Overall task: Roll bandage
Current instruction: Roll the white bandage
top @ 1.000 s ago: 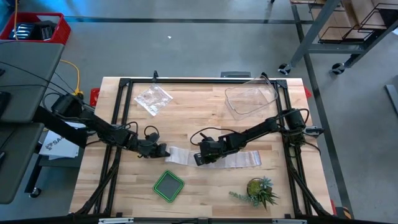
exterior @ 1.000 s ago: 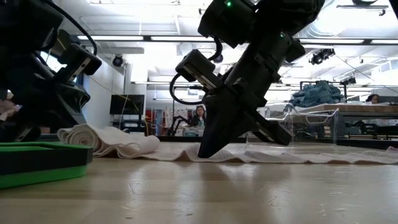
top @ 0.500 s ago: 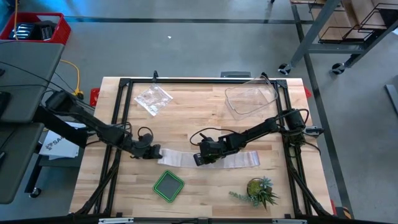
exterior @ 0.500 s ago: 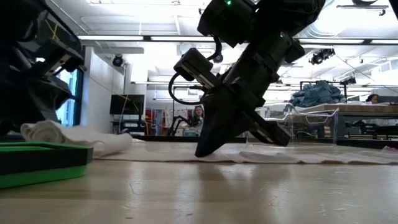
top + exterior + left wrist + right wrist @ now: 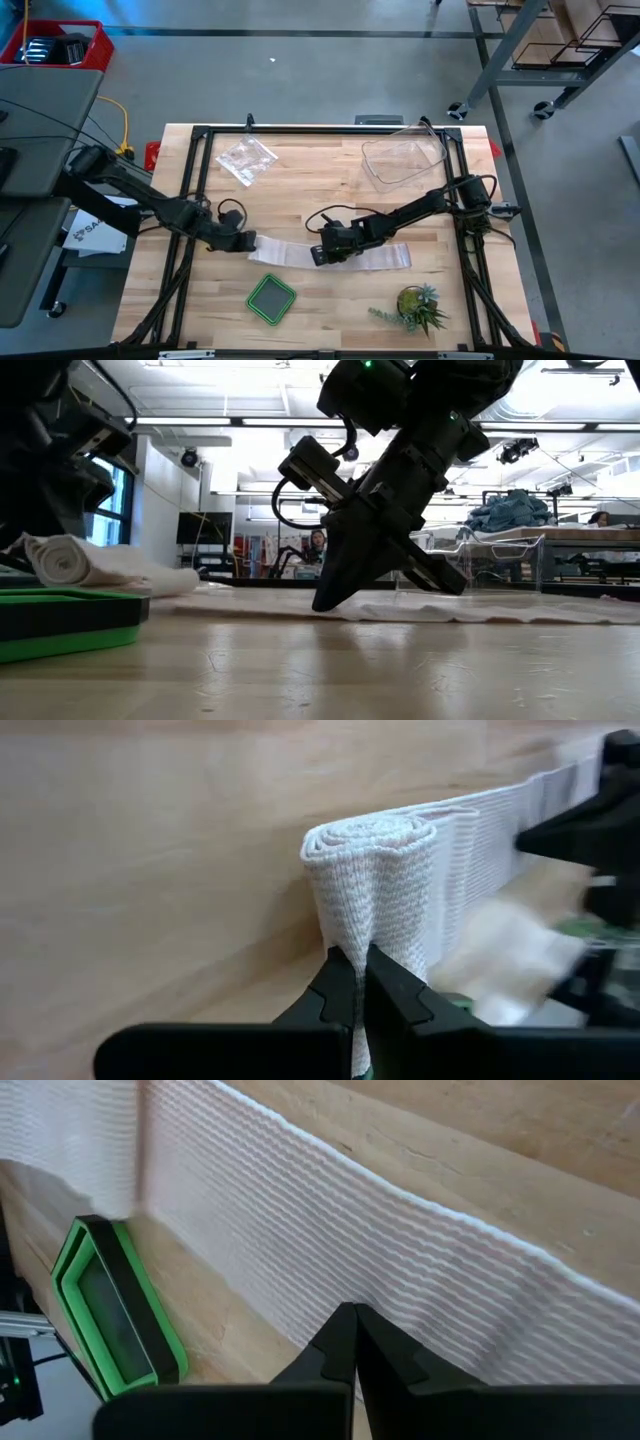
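Ribbed cloth bandage (image 5: 385, 885), wood table (image 5: 330, 160).

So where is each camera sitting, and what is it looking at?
High view: above the table, looking straight down; both arms, left gripper, right gripper.
Low view: at table-top height, looking across; right gripper on the bandage.
Left wrist view: shut fingers pinching the bandage's rolled end.
Right wrist view: shut fingers pressing the flat strip.
Shared: the green tray shows in the high, low and right wrist views.

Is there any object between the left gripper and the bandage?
Nothing visible. The left gripper is already shut on the rolled end of the bandage, while the right gripper, shut, presses the flat strip down.
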You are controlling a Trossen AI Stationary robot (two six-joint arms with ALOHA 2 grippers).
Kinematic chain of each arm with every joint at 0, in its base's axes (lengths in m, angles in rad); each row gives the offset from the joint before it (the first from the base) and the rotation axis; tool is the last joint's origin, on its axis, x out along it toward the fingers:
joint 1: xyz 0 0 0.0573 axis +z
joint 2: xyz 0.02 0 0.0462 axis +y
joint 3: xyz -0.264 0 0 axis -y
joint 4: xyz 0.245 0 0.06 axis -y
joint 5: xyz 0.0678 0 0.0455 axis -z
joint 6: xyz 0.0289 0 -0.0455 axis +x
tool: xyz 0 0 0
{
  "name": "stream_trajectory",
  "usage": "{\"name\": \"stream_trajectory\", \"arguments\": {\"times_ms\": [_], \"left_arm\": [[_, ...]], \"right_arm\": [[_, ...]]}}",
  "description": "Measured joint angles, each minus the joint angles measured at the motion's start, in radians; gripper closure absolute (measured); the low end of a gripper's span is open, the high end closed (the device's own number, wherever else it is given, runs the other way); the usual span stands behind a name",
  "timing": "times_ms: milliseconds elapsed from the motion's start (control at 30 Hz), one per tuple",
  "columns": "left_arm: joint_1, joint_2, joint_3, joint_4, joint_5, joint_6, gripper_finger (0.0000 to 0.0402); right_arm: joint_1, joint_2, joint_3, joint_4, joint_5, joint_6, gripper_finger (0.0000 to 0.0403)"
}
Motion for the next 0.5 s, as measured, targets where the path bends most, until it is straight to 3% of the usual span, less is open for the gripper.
{"name": "stream_trajectory", "arguments": {"times_ms": [300, 500], "left_arm": [[0.050, 0.147, 0.136, -0.076, 0.029, 0.090, 0.0401], [0.055, 0.266, 0.219, -0.141, 0.029, 0.066, 0.0401]], "right_arm": [[0.000, 0.000, 0.000, -0.002, 0.000, 0.000, 0.0403], [0.001, 0.000, 0.000, -0.003, 0.013, 0.000, 0.0403]]}}
